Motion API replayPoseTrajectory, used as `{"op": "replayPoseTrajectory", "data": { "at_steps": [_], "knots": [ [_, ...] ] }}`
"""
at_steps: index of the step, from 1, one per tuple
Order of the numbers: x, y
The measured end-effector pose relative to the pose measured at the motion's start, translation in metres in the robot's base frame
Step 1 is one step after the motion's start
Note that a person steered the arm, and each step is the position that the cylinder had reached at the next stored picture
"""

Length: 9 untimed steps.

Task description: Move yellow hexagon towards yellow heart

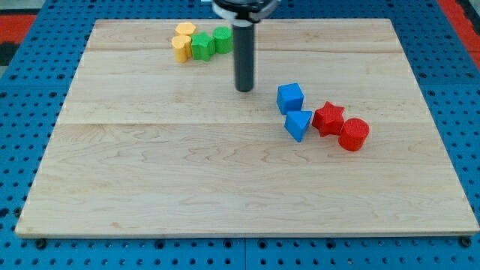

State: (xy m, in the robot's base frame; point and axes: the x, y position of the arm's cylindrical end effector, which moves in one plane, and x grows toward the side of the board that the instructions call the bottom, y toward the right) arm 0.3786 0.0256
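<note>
A: Where's my tip?

B: My tip (244,89) is down on the wooden tabletop (225,180), a bit far of centre. Rod stands upright, its top cut off by the frame edge. No fingers on this rig, just the rod, so nothing is gripped or released.

A: Task blocks?

B: Far-left cluster. Yellow hexagon (184,30) sits farthest back; yellow heart (181,47) is just near of it, the two touching or almost, can't tell which. Green star (202,46) is pressed against the heart's right side, and a green cylinder (222,40) is right of the star, touching it.

A: Tip relative to those?

B: Right of the whole cluster and nearer the camera, apart from all four. The rod's shaft passes just right of the green cylinder in the view.

A: Anything else?

B: Right of the tip: blue cube (290,97), blue triangle (298,124) just near of it. Further right, red star (328,118) and red cylinder (353,134), touching each other. Tip is clear of the cube, near its left.
</note>
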Motion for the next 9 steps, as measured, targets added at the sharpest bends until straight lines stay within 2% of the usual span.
{"op": "replayPoseTrajectory", "data": {
  "at_steps": [1, 2, 3, 4, 8, 9],
  "knots": [
    [0.033, 0.028],
    [0.047, 0.022],
    [0.01, -0.017],
    [-0.009, -0.023],
    [-0.006, 0.016],
    [-0.005, -0.01]
  ]
}}
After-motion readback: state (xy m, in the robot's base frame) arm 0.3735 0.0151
